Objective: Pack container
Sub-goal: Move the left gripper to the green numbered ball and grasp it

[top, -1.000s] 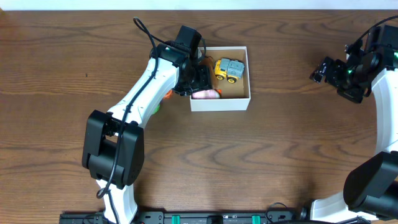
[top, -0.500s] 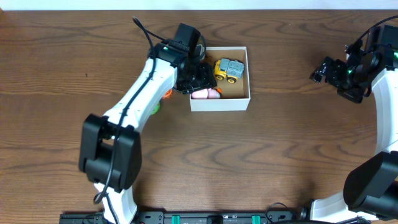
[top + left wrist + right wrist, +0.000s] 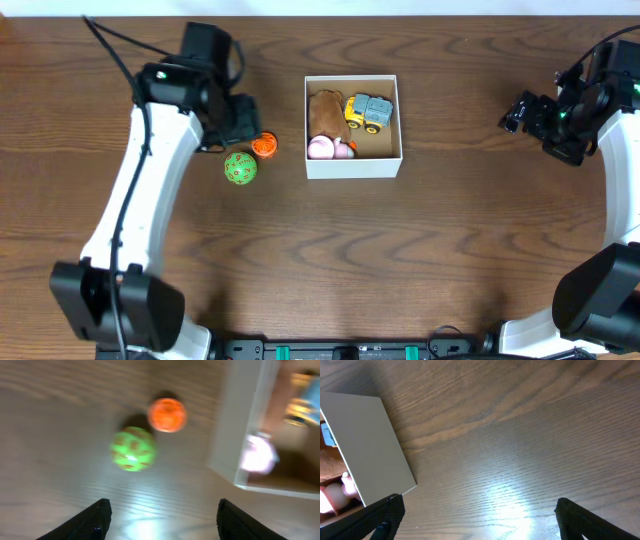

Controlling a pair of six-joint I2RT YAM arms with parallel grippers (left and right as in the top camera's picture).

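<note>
Left tool (image 3: 162,510) gapes near round, spotted green ball (image 3: 132,449).

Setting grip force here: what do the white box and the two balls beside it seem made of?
The container looks like matte white cardboard: thin flat walls, brown inner floor. The green ball and orange ball look like rubber or plastic, spotted and fairly dull; too blurred to say which.
</note>
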